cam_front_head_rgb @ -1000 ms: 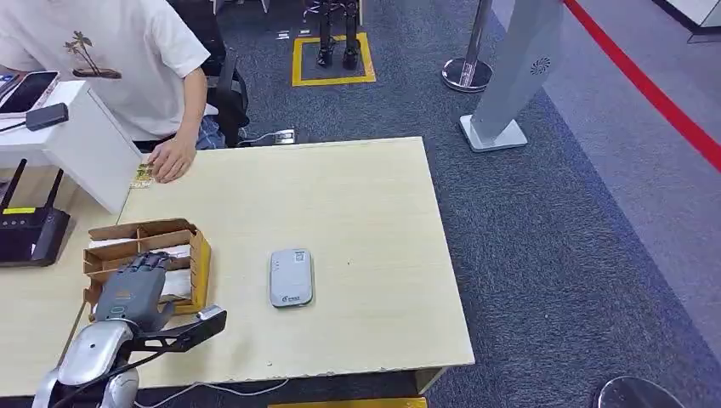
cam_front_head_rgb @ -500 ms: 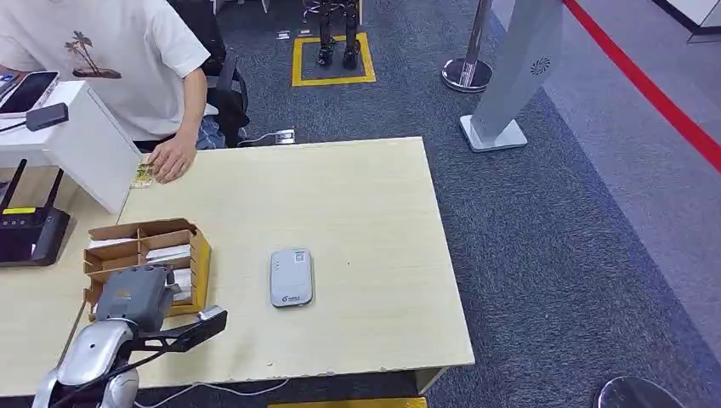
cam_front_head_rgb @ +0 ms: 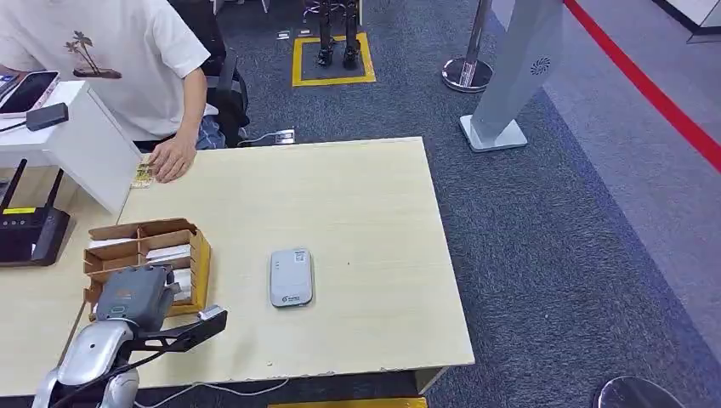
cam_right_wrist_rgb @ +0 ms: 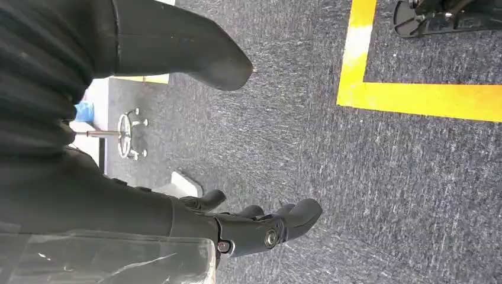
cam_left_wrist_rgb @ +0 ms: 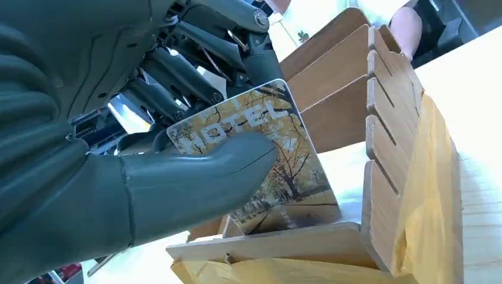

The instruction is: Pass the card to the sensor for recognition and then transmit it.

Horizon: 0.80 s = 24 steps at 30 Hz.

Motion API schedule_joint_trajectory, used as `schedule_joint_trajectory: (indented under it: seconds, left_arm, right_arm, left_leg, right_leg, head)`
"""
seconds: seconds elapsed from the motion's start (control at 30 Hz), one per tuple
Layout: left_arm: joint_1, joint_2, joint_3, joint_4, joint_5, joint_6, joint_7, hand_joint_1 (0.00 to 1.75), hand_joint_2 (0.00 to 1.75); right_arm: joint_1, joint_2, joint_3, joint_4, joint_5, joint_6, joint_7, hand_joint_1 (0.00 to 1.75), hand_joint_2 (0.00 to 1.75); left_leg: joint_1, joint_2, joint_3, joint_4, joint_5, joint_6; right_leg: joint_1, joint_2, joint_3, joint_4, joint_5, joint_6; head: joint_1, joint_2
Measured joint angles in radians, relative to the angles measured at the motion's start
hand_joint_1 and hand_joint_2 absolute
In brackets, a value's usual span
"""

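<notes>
Now that the fingers have curled in, the hotel card [cam_left_wrist_rgb: 260, 154] is pinched by the left hand [cam_front_head_rgb: 132, 297] inside the wooden card box [cam_front_head_rgb: 200, 255], ready for lifting toward the sensor [cam_front_head_rgb: 291, 277]; the right hand [cam_right_wrist_rgb: 237, 228] hangs loosely spread.

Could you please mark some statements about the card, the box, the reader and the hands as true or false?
1. The left hand holds a card printed HOTEL. True.
2. The card lies flat on the reader. False: it is at the wooden box, still in the hand.
3. The right hand holds a card. False: it hangs empty above carpet.
4. A person's hand rests at the table's far corner. True.
</notes>
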Motion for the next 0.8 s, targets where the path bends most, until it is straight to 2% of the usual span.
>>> schedule_joint_trajectory:
  seconds: [0.1, 0.2, 0.37, 0.5, 0.67, 0.8]
  left_arm:
    - [-0.01, 0.005, 0.001, 0.0, 0.016, 0.003, -0.002, 1.75, 1.75]
    - [-0.04, 0.031, 0.012, -0.003, 0.057, -0.014, -0.015, 1.75, 1.75]
    - [-0.098, 0.105, 0.052, -0.022, 0.134, -0.065, -0.025, 1.75, 1.75]
    - [-0.123, 0.143, 0.071, -0.033, 0.167, -0.085, -0.033, 1.75, 1.75]
    - [-0.154, 0.225, 0.076, -0.061, 0.304, -0.153, -0.032, 1.75, 1.75]
    - [-0.164, 0.294, 0.076, -0.088, 0.408, -0.184, -0.002, 1.75, 1.75]
  right_arm:
    - [0.0, 0.0, 0.0, 0.0, 0.0, 0.0, 0.0, 0.0, 1.75]
    - [0.0, 0.0, 0.0, 0.0, 0.0, 0.0, -0.001, 0.0, 1.75]
    - [0.001, 0.0, 0.0, 0.003, 0.0, 0.001, -0.006, 0.0, 1.75]
    - [0.001, 0.0, 0.0, 0.008, 0.0, 0.007, -0.006, 0.0, 1.75]
    - [0.001, 0.0, 0.0, 0.008, 0.0, 0.007, -0.001, 0.0, 1.75]
    - [0.001, 0.0, 0.0, 0.008, 0.0, 0.01, 0.0, 0.0, 1.75]
  left_leg:
    - [0.0, 0.0, 0.0, 0.0, 0.0, 0.0]
    - [0.0, 0.0, 0.0, 0.0, 0.0, 0.0]
    - [0.001, 0.0, 0.0, 0.0, 0.001, -0.001]
    - [0.001, 0.0, 0.0, 0.0, 0.001, -0.001]
    - [0.001, 0.0, 0.0, 0.0, 0.001, -0.001]
    - [0.001, 0.0, 0.0, 0.0, 0.001, -0.001]
  right_leg:
    - [0.0, 0.0, 0.0, 0.0, 0.0, 0.0]
    - [0.0, 0.0, 0.0, 0.0, 0.0, 0.0]
    - [0.001, 0.0, 0.0, 0.001, 0.0, 0.0]
    - [0.001, 0.0, 0.0, 0.001, 0.0, 0.0]
    - [0.001, 0.0, 0.0, 0.001, 0.0, 0.0]
    - [0.001, 0.0, 0.0, 0.001, 0.0, 0.0]
  head:
    - [0.0, 0.0]
    - [0.0, 0.0]
    - [0.0, 0.0]
    - [0.0, 0.0]
    - [0.0, 0.0]
    - [0.0, 0.0]
